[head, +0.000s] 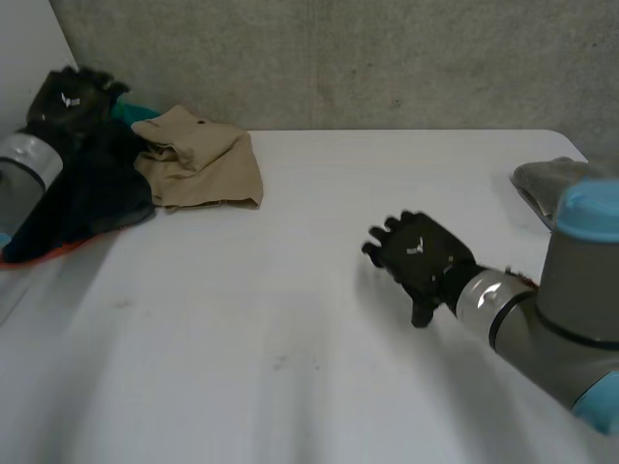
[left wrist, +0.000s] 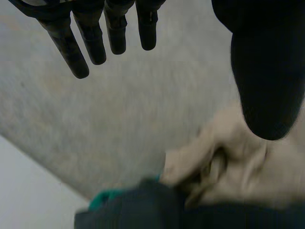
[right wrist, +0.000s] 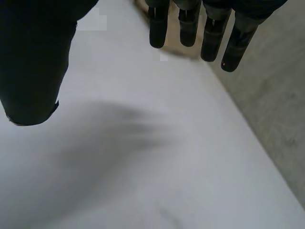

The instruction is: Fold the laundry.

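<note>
Right arm (head: 561,319): nearest; comes in from the table's right side, grey joint, light-blue cap.
Right hand (head: 421,256): low over bare table right of centre, back of the hand up; its fingers (right wrist: 157,28) are straight and slightly apart, thumb well clear of them, nothing held.
Table (head: 290,338): white, bare across the middle.
Grey cloth (head: 546,184): bunched at the table's far right edge, well apart from the right hand.
Tan garment (head: 198,159): crumpled heap at the far left of the table, touching the dark garment.
Dark garment (head: 87,198): black or navy heap left of the tan one, a teal bit showing at its far side, an orange edge at its near side.
Left hand (head: 73,97): over the far end of the dark garment; fingers (left wrist: 90,38) straight and spread, thumb apart, left of the tan garment.
Wall (head: 387,58): grey concrete behind the table.
</note>
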